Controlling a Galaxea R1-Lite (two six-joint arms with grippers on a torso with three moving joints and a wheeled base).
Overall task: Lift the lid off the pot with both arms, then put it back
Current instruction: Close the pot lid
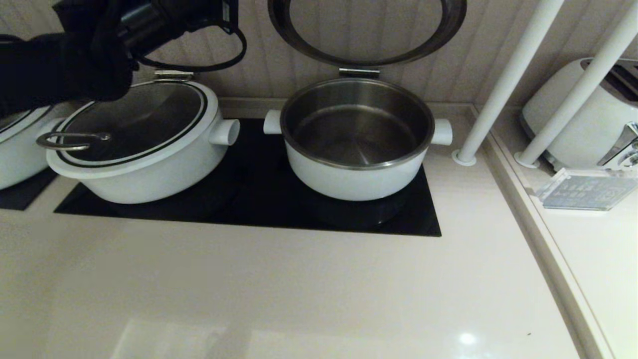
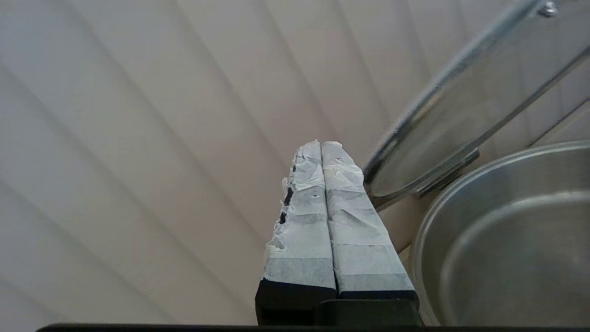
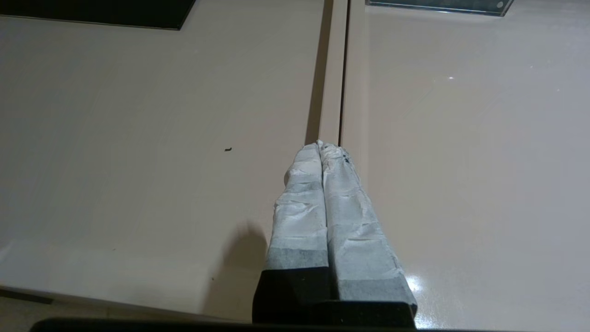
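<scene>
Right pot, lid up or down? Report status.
Left gripper shut, raised by the wall. Right gripper shut over counter. Lid up, pot open. Nothing blocking.

White pot (image 1: 356, 182) (steel inside) on black hob (image 1: 259, 199).

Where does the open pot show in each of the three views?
Head view: the open pot stands mid-picture on the black hob, its lid raised behind it.
Left wrist view: pot rim and inside at the lower right, beside the shut fingers.
Right wrist view: not in it.
Shared landmark: the raised lid.
</scene>
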